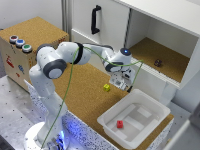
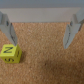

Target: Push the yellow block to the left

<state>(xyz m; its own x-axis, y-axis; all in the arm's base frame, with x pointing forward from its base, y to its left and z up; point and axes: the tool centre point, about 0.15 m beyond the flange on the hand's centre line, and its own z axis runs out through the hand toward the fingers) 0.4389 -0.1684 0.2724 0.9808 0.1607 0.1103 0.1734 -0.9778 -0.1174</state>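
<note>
The yellow block (image 1: 106, 87) is a tiny yellow-green cube lying on the cork tabletop (image 1: 85, 95). My gripper (image 1: 120, 82) hovers just to the exterior view's right of it, low over the cork. In the wrist view the gripper (image 2: 37, 44) is open, with bare cork between its two fingers (image 2: 8, 31). There the yellow block (image 2: 10, 54) rests by the tip of one finger, just outside the gap. It shows a dark letter on its face. I cannot tell whether the finger touches it.
A white bin (image 1: 150, 107) holding a small red block (image 1: 120, 124) stands close to the exterior view's right of the gripper. Behind is a white cabinet (image 1: 165, 20) with a small dark block (image 1: 158, 63) on its cork shelf. A cork box (image 1: 30, 40) with buttons stands at the left.
</note>
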